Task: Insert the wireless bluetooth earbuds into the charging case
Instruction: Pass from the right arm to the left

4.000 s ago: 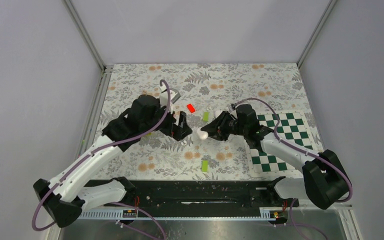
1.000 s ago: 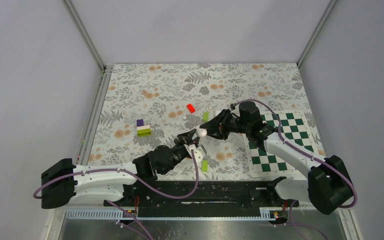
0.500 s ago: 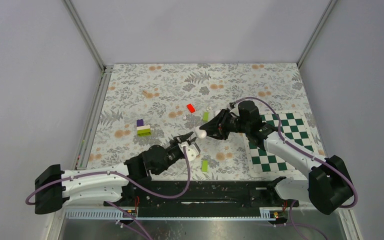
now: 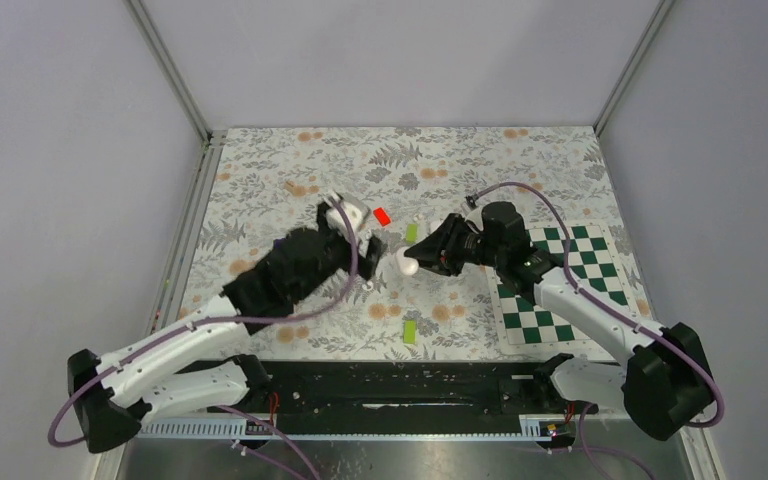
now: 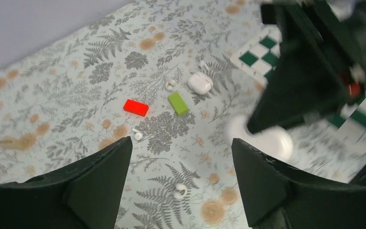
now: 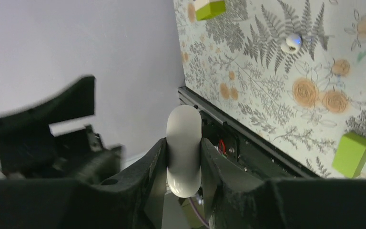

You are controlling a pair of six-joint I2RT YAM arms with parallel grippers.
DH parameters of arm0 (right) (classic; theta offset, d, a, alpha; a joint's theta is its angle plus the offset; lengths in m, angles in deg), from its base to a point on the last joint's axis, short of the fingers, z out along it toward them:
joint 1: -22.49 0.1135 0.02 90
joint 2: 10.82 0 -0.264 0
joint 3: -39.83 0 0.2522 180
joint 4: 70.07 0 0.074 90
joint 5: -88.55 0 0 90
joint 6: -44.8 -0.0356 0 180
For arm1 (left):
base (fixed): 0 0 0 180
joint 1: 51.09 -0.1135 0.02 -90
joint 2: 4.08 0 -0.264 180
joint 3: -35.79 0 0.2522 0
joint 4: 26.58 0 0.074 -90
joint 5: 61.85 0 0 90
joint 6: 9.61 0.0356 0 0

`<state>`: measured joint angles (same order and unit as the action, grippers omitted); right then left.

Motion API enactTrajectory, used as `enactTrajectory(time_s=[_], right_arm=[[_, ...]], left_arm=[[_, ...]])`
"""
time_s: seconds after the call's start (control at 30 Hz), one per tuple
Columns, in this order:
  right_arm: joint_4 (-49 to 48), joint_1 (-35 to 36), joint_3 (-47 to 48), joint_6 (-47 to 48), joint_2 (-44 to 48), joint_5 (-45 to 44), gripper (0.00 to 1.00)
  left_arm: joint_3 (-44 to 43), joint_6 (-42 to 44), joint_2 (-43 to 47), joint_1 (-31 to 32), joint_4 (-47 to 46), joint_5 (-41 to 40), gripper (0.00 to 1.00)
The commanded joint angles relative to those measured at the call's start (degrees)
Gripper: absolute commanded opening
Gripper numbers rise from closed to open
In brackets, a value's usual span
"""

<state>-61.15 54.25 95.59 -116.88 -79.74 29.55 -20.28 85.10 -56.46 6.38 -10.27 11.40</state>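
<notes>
Change since half a second ago: the left arm lay low along the near edge then, its gripper nearly closed just under the case; now the arm is raised and swung left of centre; the left gripper (image 5: 181, 143) stands wide apart with nothing between its fingers, looking down on the mat (image 5: 52, 95). The right gripper (image 6: 183, 152) has not shifted; it is partly closed, clamped on the flanks of the case (image 6: 183, 126), holding it clear of the mat between the two arms, just right of the left gripper.

Judgement: the left gripper carries no earbud, so no insertion is under way; whether one went into the case at the last approach cannot be told; the likely next step is a fresh pick from the mat.

Four earbuds (image 5: 180, 192) lie loose on the mat; one beneath the left gripper, one near the red block (image 5: 136, 108), one just beside the green block (image 5: 177, 103), one beyond it. A larger white rounded piece (image 5: 200, 82) lies beyond the green block; its nature cannot be told.

Case condition: white, glossy, smooth, oblong; gripped edge-on in the right wrist view; blurred in the left wrist view, so lid position cannot be told.
</notes>
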Motion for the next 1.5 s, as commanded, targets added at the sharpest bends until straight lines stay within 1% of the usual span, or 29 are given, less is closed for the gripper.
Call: enactTrajectory(time_s=[0.0, 0.07, 0.17, 0.27, 0.37, 0.5, 0.63, 0.77, 0.83, 1.0, 1.07, 1.27, 1.4, 1.47], right_arm=[[-9.0, -0.6, -2.1, 8.1, 4.1, -2.3, 0.0], [-11.9, -0.8, -3.4, 10.6, 5.2, -2.2, 0.0], [-16.7, -0.8, -5.6, 13.7, 6.8, -1.5, 0.0], [-18.6, -1.0, -6.5, 16.3, 8.6, -0.9, 0.0], [-21.1, -0.9, -7.6, 17.2, 10.4, -1.0, 0.0], [-24.7, -1.0, -9.1, 15.2, 10.8, -1.4, 0.0], [-27.0, -1.1, -9.2, 9.7, 8.8, -0.6, 0.0], [-36.6, -1.3, -11.2, 2.9, 5.9, 1.1, 0.0], [-42.8, -1.4, -11.7, -0.5, 3.7, 2.9, 0.0], [-56.6, -1.4, -12.8, -9.6, -2.1, 4.8, 0.0], [-59.3, -1.4, -12.8, -11.4, -3.2, 5.0, 0.0], [-55.6, -1.4, -11.4, -9.8, -1.5, 5.9, 0.0], [-52.8, -1.4, -10.9, -8.3, 0.1, 6.0, 0.0], [-52.3, -1.4, -10.9, -8.0, 0.3, 5.7, 0.0]], left_arm=[[-15.3, -25.6, -4.5, -10.9, 23.1, 13.5, 0.78], [-16.4, -28.7, -4.4, -13.8, 25.4, 18.1, 0.78], [-14.0, -34.2, -0.8, -16.9, 22.4, 23.0, 0.8], [-12.7, -39.6, 0.9, -21.5, 20.4, 30.6, 0.81], [-10.7, -44.4, 2.0, -25.1, 17.0, 37.3, 0.82], [-6.4, -49.8, 3.3, -27.5, 9.6, 42.5, 0.82], [-3.7, -52.0, 2.8, -27.6, 5.3, 43.9, 0.81], [-2.9, -52.2, 2.9, -27.6, 2.7, 44.9, 0.8], [-2.9, -52.7, 2.5, -27.6, 1.7, 46.0, 0.81], [-1.7, -56.2, 1.0, -27.6, -2.1, 47.9, 0.8], [-0.8, -58.1, 0.2, -27.6, -4.4, 48.2, 0.79], [1.9, -62.7, -1.6, -27.6, -10.5, 48.0, 0.74], [4.2, -67.5, -2.9, -27.6, -18.1, 49.2, 0.71], [5.2, -69.6, -3.7, -27.6, -22.0, 49.9, 0.68]])
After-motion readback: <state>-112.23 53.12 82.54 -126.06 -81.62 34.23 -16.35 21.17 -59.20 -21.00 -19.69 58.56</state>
